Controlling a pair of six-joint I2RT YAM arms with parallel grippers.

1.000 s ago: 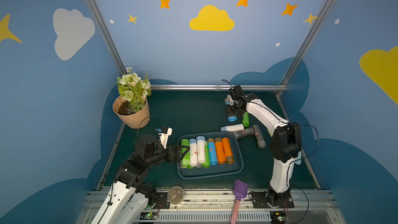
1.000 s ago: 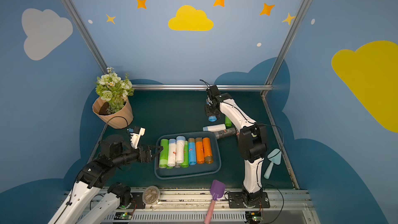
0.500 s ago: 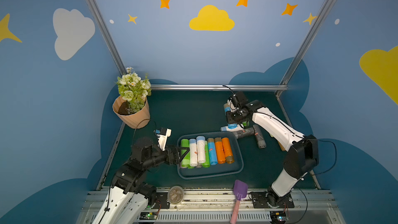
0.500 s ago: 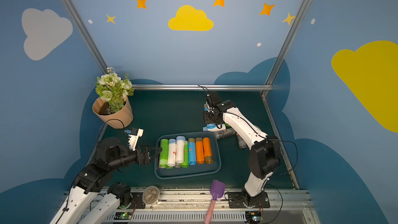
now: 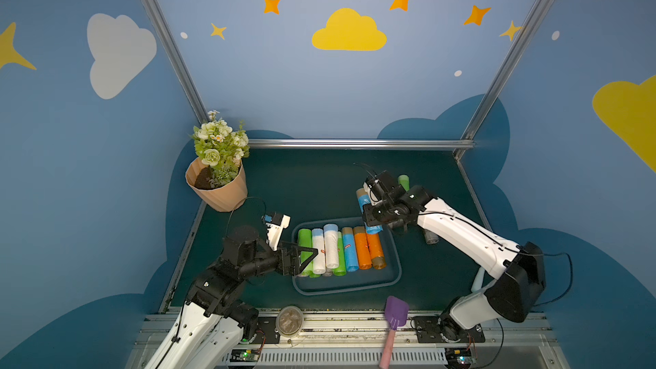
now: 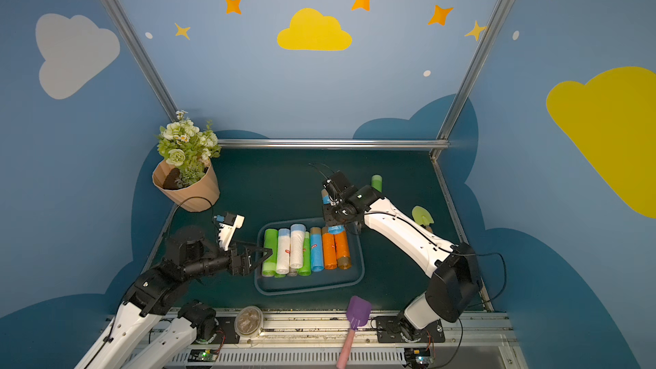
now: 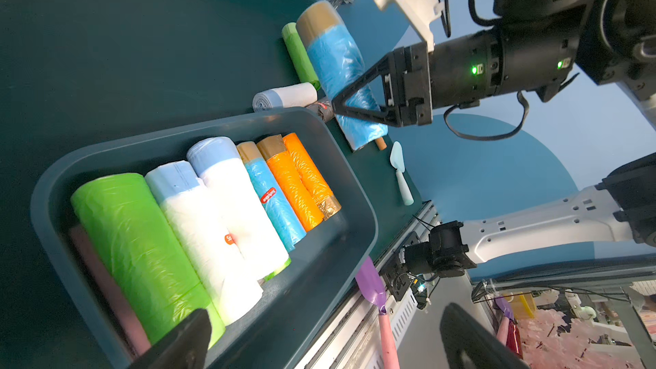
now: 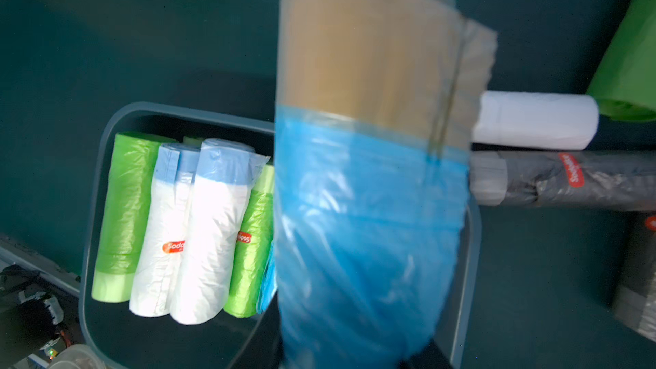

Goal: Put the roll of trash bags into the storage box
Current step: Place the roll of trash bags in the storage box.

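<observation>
Roll (image 7: 337, 62) sits clamped in my right hand (image 7: 355, 104), which has swung away from the loose rolls (image 7: 285, 96) now behind it and hangs over a corner of the box (image 5: 355, 287), the rim directly below the hand. Transport looks nearly done to me: carry it a little further, over the orange rolls (image 5: 369, 250), then lower and release. Left hand (image 5: 307, 260) waits empty, jaws wide, with the box just ahead of it.

Right arm swings forward
The right gripper (image 7: 349, 102) brings the blue roll (image 5: 363, 204) from the back to above the storage box (image 5: 397, 264) rim.
</observation>
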